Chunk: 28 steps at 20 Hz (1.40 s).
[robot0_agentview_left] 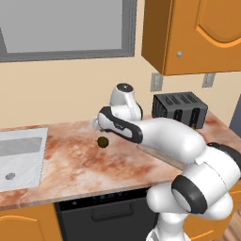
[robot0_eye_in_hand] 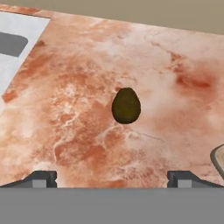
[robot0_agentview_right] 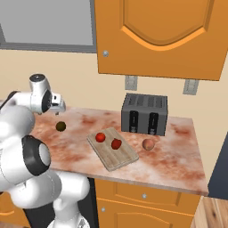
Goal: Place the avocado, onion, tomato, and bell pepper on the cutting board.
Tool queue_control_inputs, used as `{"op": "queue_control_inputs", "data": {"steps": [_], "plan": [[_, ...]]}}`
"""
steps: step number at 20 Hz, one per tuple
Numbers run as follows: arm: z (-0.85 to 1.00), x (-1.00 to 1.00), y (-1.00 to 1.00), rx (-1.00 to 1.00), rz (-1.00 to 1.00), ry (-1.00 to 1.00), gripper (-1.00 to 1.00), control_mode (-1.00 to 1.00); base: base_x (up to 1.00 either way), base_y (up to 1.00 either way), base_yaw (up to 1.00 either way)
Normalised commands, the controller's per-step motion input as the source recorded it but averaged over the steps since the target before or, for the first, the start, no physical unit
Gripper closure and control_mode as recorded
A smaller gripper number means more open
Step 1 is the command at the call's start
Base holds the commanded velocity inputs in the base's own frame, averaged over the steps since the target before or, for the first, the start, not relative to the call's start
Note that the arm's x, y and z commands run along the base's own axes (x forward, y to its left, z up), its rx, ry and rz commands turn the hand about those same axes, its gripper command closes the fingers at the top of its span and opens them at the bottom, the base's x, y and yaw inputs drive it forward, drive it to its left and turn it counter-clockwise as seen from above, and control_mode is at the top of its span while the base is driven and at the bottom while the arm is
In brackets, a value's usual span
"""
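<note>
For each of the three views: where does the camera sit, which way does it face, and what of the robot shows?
Left base view: behind the arm's left, facing the counter, sink and toaster; the arm crosses it.
Right base view: behind its right, facing the cutting board, onion and toaster; the arm rises at left.
Hand view: on the hand, looking down at the avocado; open tool tips below.
All three share the avocado.

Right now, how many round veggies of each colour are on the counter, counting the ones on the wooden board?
Bright red round vegetables on the tan wooden cutting board: 2
Pinkish-brown round onion: 1
Dark olive-green avocado: 1
Total: 4
</note>
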Motion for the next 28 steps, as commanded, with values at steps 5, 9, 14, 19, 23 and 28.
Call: {"op": "queue_control_inputs", "data": {"steps": [5,9,14,19,23,28], "plan": [[-0.11,0.17,0.0,0.0,0.0,0.0,-1.0,-1.0,0.0,0.0,0.0],[-0.4,0.13,0.0,0.0,0.0,0.0,-1.0,-1.0,0.0,0.0,0.0],[-0.4,0.17,0.0,0.0,0.0,0.0,-1.0,-1.0,0.0,0.0,0.0],[-0.15,0.22,0.0,0.0,0.0,0.0,-1.0,-1.0,0.0,0.0,0.0],[-0.09,0.21,0.0,0.0,0.0,0.0,-1.0,-1.0,0.0,0.0,0.0],[-0.13,0.21,0.02,0.0,0.0,0.0,-1.0,-1.0,0.0,0.0,0.0]]}}
